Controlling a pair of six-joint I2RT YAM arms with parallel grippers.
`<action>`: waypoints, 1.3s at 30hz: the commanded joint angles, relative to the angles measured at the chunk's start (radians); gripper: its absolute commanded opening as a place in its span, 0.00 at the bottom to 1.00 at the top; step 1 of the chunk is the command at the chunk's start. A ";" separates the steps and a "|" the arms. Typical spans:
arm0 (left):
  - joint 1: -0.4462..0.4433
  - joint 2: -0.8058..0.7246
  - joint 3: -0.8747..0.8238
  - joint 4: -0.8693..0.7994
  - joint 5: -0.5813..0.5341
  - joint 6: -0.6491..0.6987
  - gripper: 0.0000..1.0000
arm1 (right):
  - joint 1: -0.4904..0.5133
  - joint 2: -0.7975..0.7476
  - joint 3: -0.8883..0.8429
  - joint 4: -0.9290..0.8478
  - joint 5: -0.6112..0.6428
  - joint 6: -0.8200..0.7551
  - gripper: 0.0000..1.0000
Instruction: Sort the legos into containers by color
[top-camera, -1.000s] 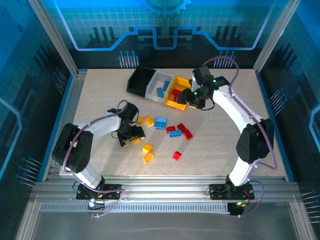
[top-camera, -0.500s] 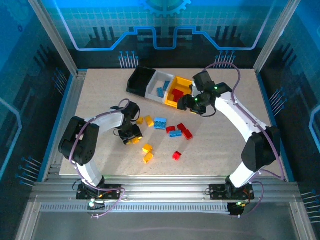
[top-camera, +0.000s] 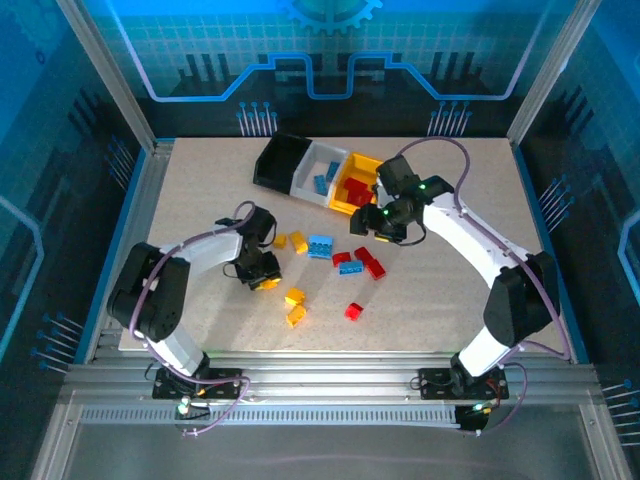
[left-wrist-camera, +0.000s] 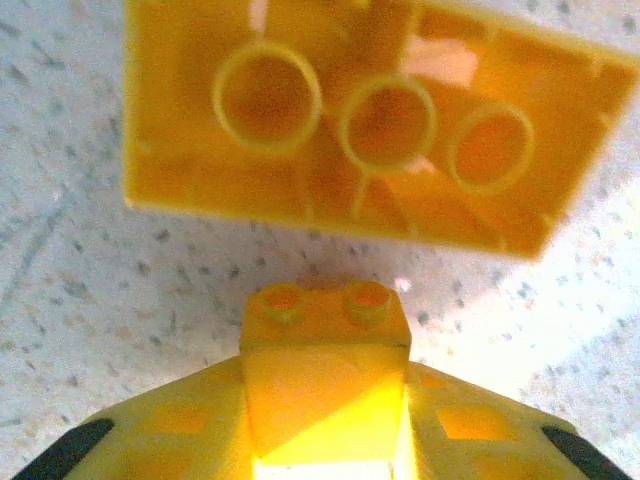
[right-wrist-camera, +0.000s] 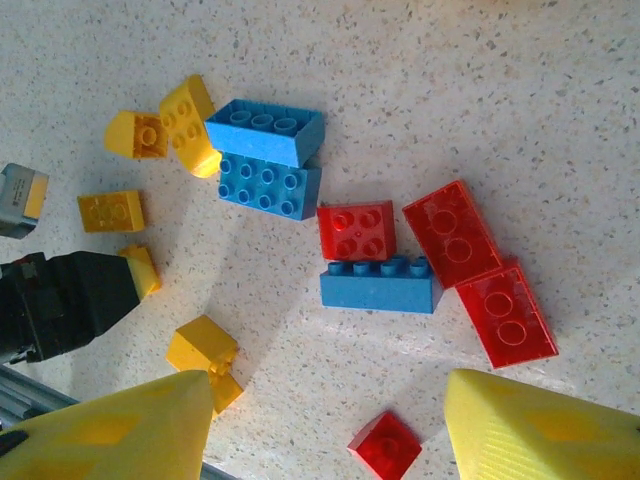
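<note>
Left jaws pinching a small yellow brick (left-wrist-camera: 325, 385), right jaws spread above loose red bricks (right-wrist-camera: 448, 232): probably light, rigid, slick plastic, best gripped across flat sides.

1. My right pincer (top-camera: 363, 222) left the yellow-orange bin (top-camera: 340, 208); now near loose legos (top-camera: 362, 263) on the tabletop (top-camera: 450, 290).
2. My left pincer (top-camera: 262, 280), gripping a small yellow lego (left-wrist-camera: 325, 370), stayed about in place as its jaws closed.

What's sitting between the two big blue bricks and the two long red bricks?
A small square red brick lies between the big blue bricks and the long red bricks; the right wrist view shows it.
</note>
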 joint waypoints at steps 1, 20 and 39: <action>-0.002 -0.118 -0.024 0.050 0.120 0.022 0.34 | 0.017 -0.035 -0.019 -0.017 0.014 0.012 0.64; 0.180 0.343 0.804 0.120 0.189 0.076 0.36 | 0.034 -0.045 -0.022 -0.071 0.012 0.017 0.64; 0.232 0.708 1.236 0.039 0.165 0.026 0.56 | 0.043 -0.097 -0.071 -0.108 0.038 -0.011 0.65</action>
